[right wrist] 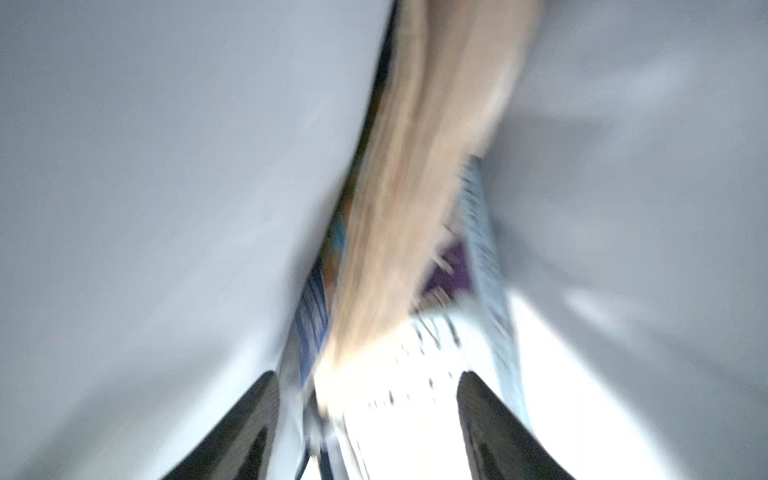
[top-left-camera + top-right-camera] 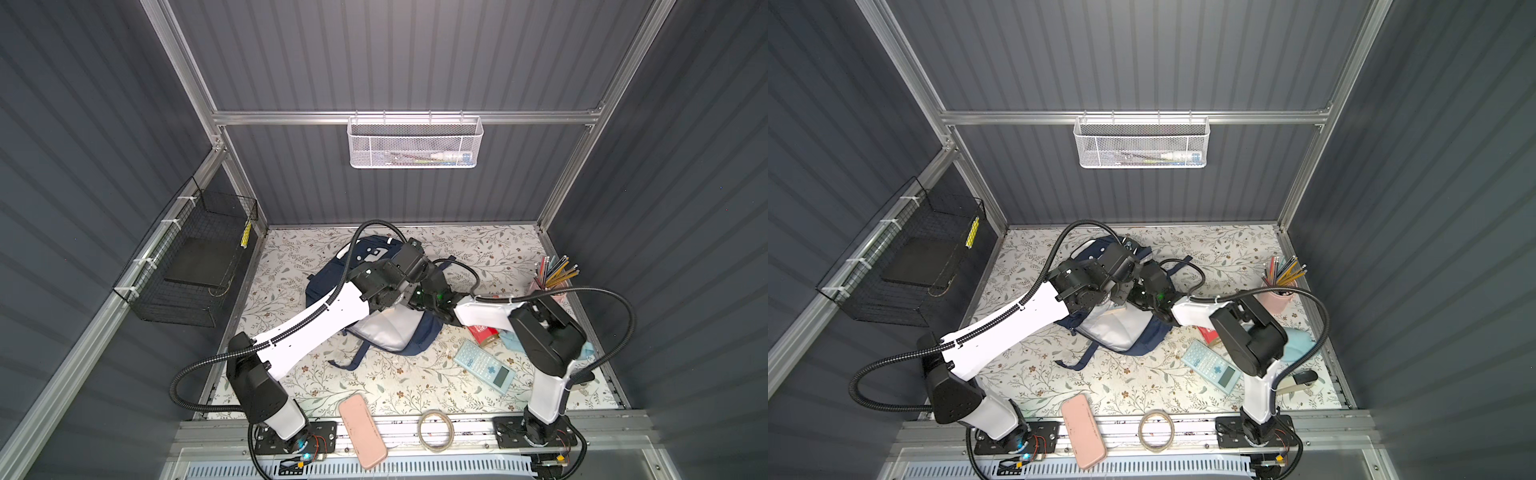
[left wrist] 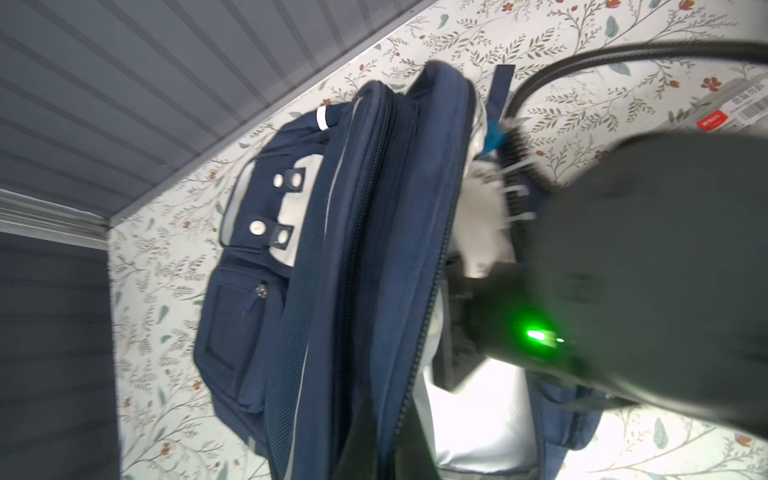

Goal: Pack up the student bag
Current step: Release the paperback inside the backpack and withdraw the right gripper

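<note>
The floral-patterned table (image 2: pixel 374 386) was found occupied at its centre by the student bag (image 2: pixel 384 334), which lay flat with its main compartment unzipped and its pale grey lining exposed. This was confirmed in both top views (image 2: pixel 1113 332). Both arms were extended over the bag's opening.

The left gripper (image 3: pixel 370 440) was recorded as closed together on the navy zipped edge of the bag (image 3: pixel 374 249), and that edge was held raised off the lining. The right gripper (image 1: pixel 368 376) was found inside the compartment with its jaws standing apart. A beige block (image 1: pixel 415 187) and white printed sheets (image 1: pixel 415 361) were noted ahead of it, both too blurred to be identified.

A pink case (image 2: pixel 362 432) was observed at the near edge of the table, lying partly over the metal rail (image 2: pixel 469 432). A pale blue calculator (image 2: pixel 484 368) was noted on the table near the bag, on the right arm's side. A pink cup (image 2: pixel 1281 297) filled with pencils (image 2: pixel 559 270) was recorded at the far right edge, well apart from the bag. A ring of tape (image 2: pixel 435 430) was seen on the rail, just beside the case.
</note>
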{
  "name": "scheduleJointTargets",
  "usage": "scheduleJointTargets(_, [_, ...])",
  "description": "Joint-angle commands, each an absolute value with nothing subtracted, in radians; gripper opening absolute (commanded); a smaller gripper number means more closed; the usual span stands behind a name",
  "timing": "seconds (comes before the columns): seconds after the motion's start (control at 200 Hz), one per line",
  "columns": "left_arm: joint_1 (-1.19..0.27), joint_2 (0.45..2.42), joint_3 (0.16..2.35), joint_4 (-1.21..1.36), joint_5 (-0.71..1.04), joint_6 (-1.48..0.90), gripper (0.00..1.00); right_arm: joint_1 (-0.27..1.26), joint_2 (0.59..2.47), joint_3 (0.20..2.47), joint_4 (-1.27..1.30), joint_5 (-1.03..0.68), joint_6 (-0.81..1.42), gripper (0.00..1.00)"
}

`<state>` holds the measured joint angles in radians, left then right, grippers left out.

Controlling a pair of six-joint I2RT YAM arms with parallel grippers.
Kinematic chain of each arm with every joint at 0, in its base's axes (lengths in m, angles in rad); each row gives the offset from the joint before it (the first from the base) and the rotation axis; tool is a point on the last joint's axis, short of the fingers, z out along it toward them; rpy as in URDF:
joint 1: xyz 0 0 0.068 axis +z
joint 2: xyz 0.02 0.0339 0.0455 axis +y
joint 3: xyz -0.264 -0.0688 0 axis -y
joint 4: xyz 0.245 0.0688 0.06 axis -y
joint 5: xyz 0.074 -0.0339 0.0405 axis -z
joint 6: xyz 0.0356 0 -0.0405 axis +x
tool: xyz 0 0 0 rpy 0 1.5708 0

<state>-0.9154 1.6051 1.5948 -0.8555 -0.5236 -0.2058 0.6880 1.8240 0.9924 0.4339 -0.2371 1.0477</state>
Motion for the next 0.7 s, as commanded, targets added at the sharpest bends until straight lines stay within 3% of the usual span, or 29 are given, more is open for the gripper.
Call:
scheduleJointTargets(0.0, [-0.901,1.618,1.543,-0.767,-0.489,-0.259,0.00,0.646,1.709,0.878,0.324,-0.248,1.019,0.73])
scheduleJointTargets(0.2, [-0.902,1.650,1.441,-0.640,-0.336,-0.331,0.00,0.633,1.539,0.731,0.234,-0.223,1.001,0.75])
scheduleJointTargets(0.37, [-0.940,1.723,1.384,-0.647,-0.405,-0.406,0.03,0.573,1.332,0.513,0.274,-0.141,1.077,0.75])
scheduleJointTargets(0.43, [-0.949,1.749,1.363,-0.631,-0.402,-0.430,0.11,0.548,1.279,0.502,0.225,-0.152,1.055,0.75])
scheduleJointTargets(0.52, [-0.948,1.766,1.338,-0.579,-0.358,-0.436,0.35,0.545,1.215,0.515,0.126,-0.147,1.002,0.76])
scheduleJointTargets(0.575, [-0.944,1.774,1.351,-0.569,-0.320,-0.426,0.56,0.548,1.168,0.503,0.105,-0.145,1.006,0.76])
scheduleJointTargets(0.695, [-0.925,1.712,1.367,-0.551,-0.276,-0.434,0.83,0.596,1.055,0.506,0.029,-0.085,0.958,0.76])
